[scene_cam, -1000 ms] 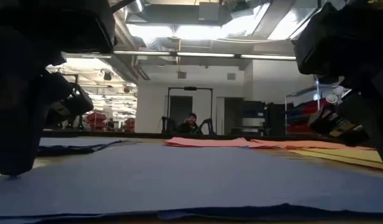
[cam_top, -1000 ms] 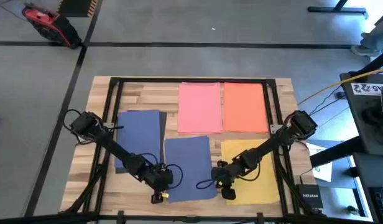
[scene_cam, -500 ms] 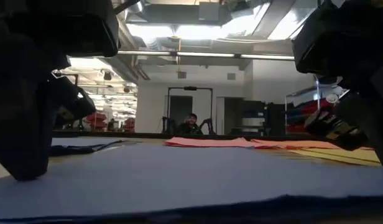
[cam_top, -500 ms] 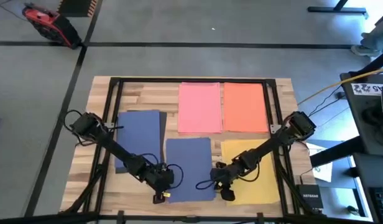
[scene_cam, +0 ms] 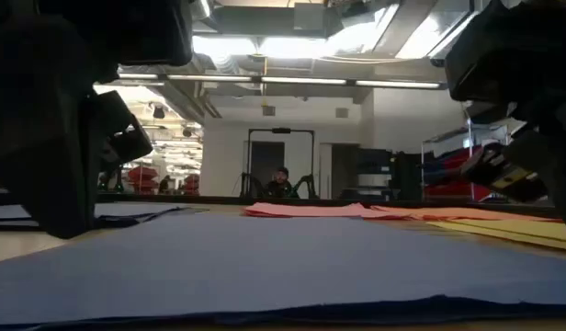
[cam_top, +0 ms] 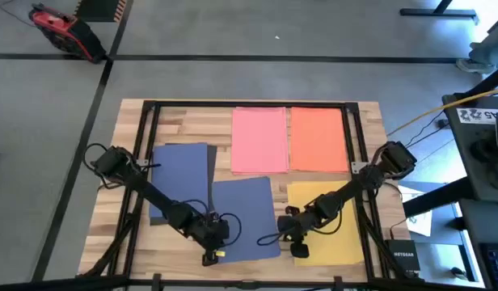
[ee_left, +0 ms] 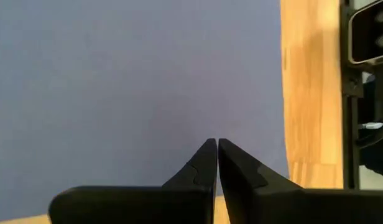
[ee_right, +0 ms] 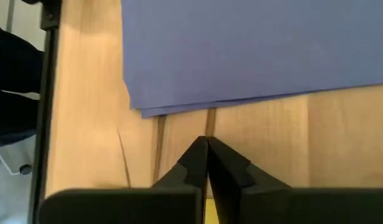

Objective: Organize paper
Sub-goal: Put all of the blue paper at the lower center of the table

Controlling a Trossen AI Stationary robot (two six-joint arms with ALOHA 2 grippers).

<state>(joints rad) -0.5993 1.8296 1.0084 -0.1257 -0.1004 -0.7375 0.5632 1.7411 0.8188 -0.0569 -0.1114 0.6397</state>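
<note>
the near blue sheet (cam_top: 245, 217) lies long axis front-to-back between the arms — left gripper (cam_top: 208, 257), jaws together, presses its corner; right gripper (cam_top: 298, 250), also closed, rests just beside it on bare wood.

From overhead I see the wooden counter (cam_top: 192, 121) standing on a grey floor (cam_top: 233, 32) crossed by dark lines. At about ten o'clock from the counter a red and black device (cam_top: 59, 28) sits on that floor. At three o'clock there is a dark stand with a white printed sheet (cam_top: 479, 115) on it, and a yellow cable (cam_top: 455, 101) running toward the counter. A small black box (cam_top: 404, 257) lies at four o'clock. Looking level across, I see an open ceiling with ducts (scene_cam: 255, 20) and long bright lights (scene_cam: 301, 83), a white far wall (scene_cam: 228, 152), a dark doorway frame (scene_cam: 279, 136), and a seated person (scene_cam: 281, 182) beyond the counter's far edge.
</note>
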